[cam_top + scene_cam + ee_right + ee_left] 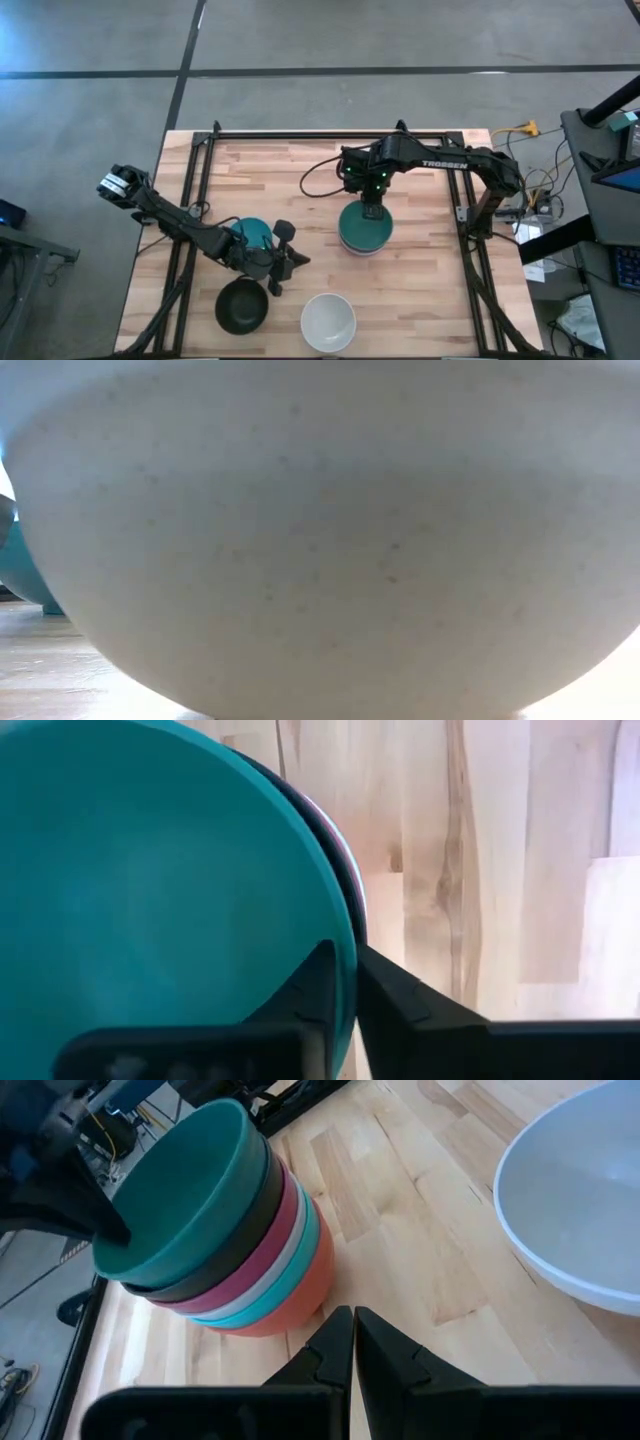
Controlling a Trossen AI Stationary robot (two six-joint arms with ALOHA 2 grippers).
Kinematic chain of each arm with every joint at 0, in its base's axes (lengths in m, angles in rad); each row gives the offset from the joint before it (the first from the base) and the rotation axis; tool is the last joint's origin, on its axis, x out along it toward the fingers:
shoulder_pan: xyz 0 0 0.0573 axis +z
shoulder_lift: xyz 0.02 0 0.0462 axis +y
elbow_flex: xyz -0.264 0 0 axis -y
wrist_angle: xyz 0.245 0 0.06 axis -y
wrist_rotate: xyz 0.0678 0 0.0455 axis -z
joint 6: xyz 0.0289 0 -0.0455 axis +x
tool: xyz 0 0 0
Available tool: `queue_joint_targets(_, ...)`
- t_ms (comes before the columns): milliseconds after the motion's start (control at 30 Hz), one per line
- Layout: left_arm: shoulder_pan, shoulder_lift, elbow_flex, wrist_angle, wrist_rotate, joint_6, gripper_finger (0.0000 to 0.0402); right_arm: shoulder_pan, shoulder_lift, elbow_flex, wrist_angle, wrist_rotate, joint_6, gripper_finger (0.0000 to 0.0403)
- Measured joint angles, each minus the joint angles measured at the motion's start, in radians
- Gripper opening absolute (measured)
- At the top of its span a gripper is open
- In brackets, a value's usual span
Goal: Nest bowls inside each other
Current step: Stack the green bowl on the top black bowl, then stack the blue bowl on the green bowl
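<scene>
White bowl (330, 540), standing at the near edge of the table (430, 300), fills the low view; a black bowl (241, 306) stands just beside it toward the left corner. The right gripper (342, 990) is seen with its jaws set narrowly astride the rim of the teal bowl (160, 910), one finger inside and one outside; the rim looks barely pinched, and a release is judged to be beginning. That teal bowl tops the stack (225, 1230), which stands right of the table's middle, with black, pink, white, light blue and red bowls under it. The left gripper (354, 1342) is shown with jaws closed together on nothing, hovering left of the middle near another teal bowl (250, 233). Both loose bowls on the near edge lie toward the near side from the stack. The left arm is judged nearer to the black bowl; the white bowl lies roughly between the two arms.
</scene>
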Motion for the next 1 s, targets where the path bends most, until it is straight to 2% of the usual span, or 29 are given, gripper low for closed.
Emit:
queue_joint_targets(200, 0.0, 0.0, 0.0, 0.0, 0.0, -0.001, 0.0, 0.001, -0.026, 0.0, -0.004, 0.002, 0.026, 0.0087)
queue_joint_targets(333, 0.0, 0.0, 0.0, 0.0, 0.0, -0.001, 0.0, 0.001, -0.046, 0.0, -0.01, 0.0, 0.039, 0.0111)
queue_joint_targets(500, 0.0, 0.0, 0.0, 0.0, 0.0, -0.002, 0.0, 0.006, -0.11, 0.0, -0.034, 0.024, 0.056, 0.0111)
queue_joint_targets(633, 0.0, 0.0, 0.0, 0.0, 0.001, -0.003, 0.0, 0.029, -0.229, -0.033, -0.004, 0.065, 0.058, 0.0095)
queue_joint_targets(767, 0.0, 0.0, 0.0, -0.004, 0.002, -0.035, 0.0, 0.074, -0.405, -0.194, 0.183, 0.068, 0.088, 0.0078)
queue_joint_targets(1000, 0.0, 0.0, 0.0, -0.011, 0.004, -0.054, 0.0, 0.213, -0.747, -0.644, 0.634, 0.036, 0.203, 0.0068)
